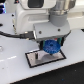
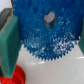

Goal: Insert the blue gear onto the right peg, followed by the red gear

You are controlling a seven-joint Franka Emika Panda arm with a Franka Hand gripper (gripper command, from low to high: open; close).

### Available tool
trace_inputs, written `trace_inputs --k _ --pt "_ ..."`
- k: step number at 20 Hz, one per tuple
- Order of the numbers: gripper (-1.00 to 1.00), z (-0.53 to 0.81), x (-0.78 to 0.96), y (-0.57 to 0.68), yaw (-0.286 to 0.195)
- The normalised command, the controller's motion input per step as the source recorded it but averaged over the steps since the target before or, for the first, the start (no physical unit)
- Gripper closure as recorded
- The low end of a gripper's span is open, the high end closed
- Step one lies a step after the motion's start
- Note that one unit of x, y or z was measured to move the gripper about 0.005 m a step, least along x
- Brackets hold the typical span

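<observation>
- Blue gear pinched between the fingers of the gripper, held roughly flat above the plate in the exterior view.
- Toothed rim and centre hole plainly visible in the wrist view, the blue gear filling most of the picture.
- Green finger pads pressed against the gear's rim, one on each side, jaws closed onto the disc.
- Gear hanging low over the black-framed white plate, toward the exterior view's right end of it; contact with the plate impossible to tell from either picture.
- Right peg hidden behind gear and gripper in both views; no telling whether the centre hole sits over it.
- Red gear lying on the white surface just below one green pad in the wrist view, only part of its toothed red edge showing at the picture's corner.
- Red gear apart from the blue one, not touching it.
- White arm bulking large above the scene in the exterior view, a dark cable trailing off toward the exterior view's left.
- White table under the plate.
</observation>
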Motion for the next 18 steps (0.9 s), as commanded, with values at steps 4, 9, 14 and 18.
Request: trace_inputs --k 4,9,14,18 --pt "1.00 0.01 0.12 -0.01 0.000" --pt "1.00 0.27 0.45 0.11 0.000" --pt "1.00 0.28 0.32 0.20 0.000" --pt "1.00 0.04 0.14 -0.01 0.000"
